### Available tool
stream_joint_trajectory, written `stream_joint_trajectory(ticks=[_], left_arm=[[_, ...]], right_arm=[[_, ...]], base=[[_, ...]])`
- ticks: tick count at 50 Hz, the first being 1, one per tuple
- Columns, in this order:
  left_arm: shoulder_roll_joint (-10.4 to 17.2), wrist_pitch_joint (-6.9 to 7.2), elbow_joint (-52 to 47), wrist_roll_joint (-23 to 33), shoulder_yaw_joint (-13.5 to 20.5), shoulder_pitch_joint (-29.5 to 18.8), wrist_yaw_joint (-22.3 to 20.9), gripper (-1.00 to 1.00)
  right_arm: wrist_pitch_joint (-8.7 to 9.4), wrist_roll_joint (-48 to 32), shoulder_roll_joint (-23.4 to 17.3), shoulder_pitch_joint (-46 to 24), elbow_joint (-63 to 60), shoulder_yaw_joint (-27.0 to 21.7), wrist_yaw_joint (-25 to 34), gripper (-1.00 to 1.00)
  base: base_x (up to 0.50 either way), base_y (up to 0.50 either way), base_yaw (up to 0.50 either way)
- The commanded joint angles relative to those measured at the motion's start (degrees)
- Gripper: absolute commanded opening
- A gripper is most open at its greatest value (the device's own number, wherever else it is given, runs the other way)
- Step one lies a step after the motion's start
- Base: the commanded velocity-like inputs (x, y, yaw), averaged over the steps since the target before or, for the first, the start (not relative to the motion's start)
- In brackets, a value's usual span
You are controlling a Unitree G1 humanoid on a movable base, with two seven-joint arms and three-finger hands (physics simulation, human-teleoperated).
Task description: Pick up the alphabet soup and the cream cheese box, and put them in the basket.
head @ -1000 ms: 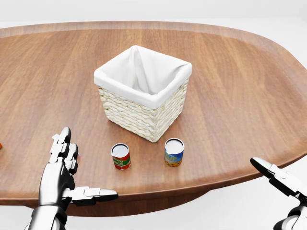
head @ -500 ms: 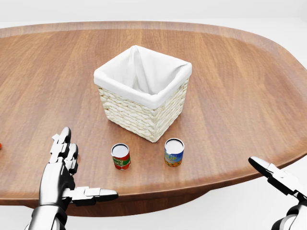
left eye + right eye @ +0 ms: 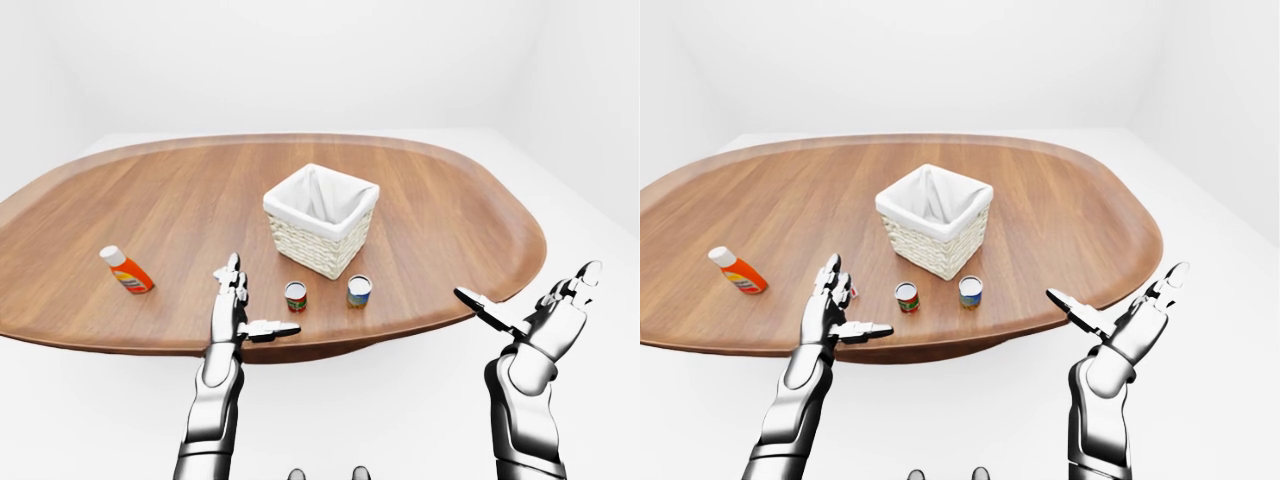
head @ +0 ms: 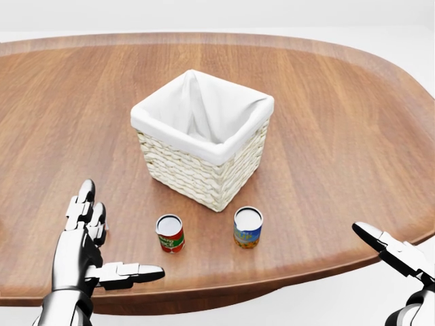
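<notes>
**Approach Phase — Both Hands Open, Nothing Grasped**

Against the head view of half a second ago, the whole scene is displaced slightly downward: the table, the basket and both cans are shifted together, with their spacing unchanged. The camera has therefore moved, not the objects. The hands are found at almost the same places in the view. It is judged that the robot is being positioned for the first pick and that no grasp has begun.

The basket is upright, lined in white, and nothing can be seen inside it. It lies beyond the fingertips of both hands, well apart from them.

The left hand is held over the near table edge, its fingers extended and apart, the thumb pointing toward the cans. The right hand is held off the table edge, its fingers likewise spread. Nothing is held by either.

An orange bottle stands upright, well outside the left hand.

Two cans stand upright, just short of the basket. The red-labelled can is near the left thumb tip — apart, not touching. The blue-and-yellow can stands farther on, between the two hands; it is judged the likelier alphabet soup, though neither label can be read.

The cream cheese box cannot be identified in any view.
</notes>
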Motion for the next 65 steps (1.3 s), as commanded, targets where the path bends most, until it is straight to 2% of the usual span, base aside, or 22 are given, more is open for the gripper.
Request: stream_joint_trajectory(ticks=[1,5,7,10,13,17,23,27,29,32,33,39,54,55,65], left_arm=[[0.1,-0.31,0.5,0.0,0.2,-0.3,0.5,1.00],[0.2,-0.16,0.2,-0.1,0.2,-0.2,0.5,1.00],[0.2,-0.58,0.8,-0.2,0.3,-0.3,0.4,1.00],[0.2,0.30,0.1,-0.7,0.8,-0.5,1.1,1.00],[0.2,0.54,-0.3,-1.0,0.8,-0.3,1.3,1.00],[0.3,0.12,0.3,-1.0,0.8,-0.5,1.3,1.00],[0.3,-0.08,0.4,-0.8,0.7,-0.5,1.3,1.00],[0.3,-0.32,0.9,-0.8,0.9,-0.7,1.7,1.00],[0.3,0.58,0.2,-1.5,1.2,-0.7,1.7,1.00],[0.4,-0.26,1.2,-1.4,1.2,-0.9,1.8,1.00],[0.4,0.26,0.4,-1.2,1.1,-0.7,2.1,1.00],[0.4,-0.16,1.0,-1.4,1.2,-0.8,2.1,1.00],[0.4,0.30,0.7,-1.5,1.0,-0.9,2.2,1.00],[0.5,-0.01,1.1,-1.5,1.1,-1.0,2.1,1.00],[0.5,0.01,0.9,-1.5,1.1,-0.8,2.0,1.00]], right_arm=[[-0.27,0.0,-0.1,-0.2,0.6,0.1,0.0,1.00],[-0.19,-0.1,0.0,0.0,0.2,0.1,0.0,1.00],[0.00,-0.1,0.0,0.0,0.1,0.1,0.0,1.00],[-0.20,-0.2,0.1,0.0,0.2,0.2,0.0,1.00],[-0.80,-0.4,0.0,-0.1,0.8,0.2,0.0,1.00],[-1.22,-0.3,-0.1,-0.1,1.2,0.2,0.0,1.00],[-0.06,0.1,-0.1,-0.1,0.3,0.1,0.0,1.00],[-0.34,-0.1,0.0,-0.1,0.4,0.2,0.0,1.00],[-0.52,-0.1,-0.1,-0.1,0.6,0.2,0.0,1.00],[-0.47,-0.1,0.0,-0.1,0.4,0.3,0.0,1.00],[-0.43,-0.1,0.0,0.0,0.4,0.2,0.0,1.00],[-0.48,-0.2,0.0,0.1,0.2,0.3,0.0,1.00],[-1.18,-0.7,-0.1,-0.2,1.2,0.4,0.0,1.00],[-1.23,-0.8,-0.1,-0.2,1.2,0.4,0.0,1.00],[-0.79,-0.9,0.0,0.0,0.6,0.5,0.0,1.00]], base=[[0.18,0.00,0.00],[0.19,0.00,0.00],[0.19,0.00,0.00],[0.19,0.00,0.00],[0.19,0.00,0.00],[0.19,0.00,0.00],[0.19,0.00,0.00],[0.19,0.00,0.00],[0.19,0.00,0.00],[0.19,0.00,0.00],[0.19,0.00,0.00],[0.19,0.00,0.00],[0.19,0.00,0.00],[0.20,0.00,0.00],[0.19,0.00,0.00]])
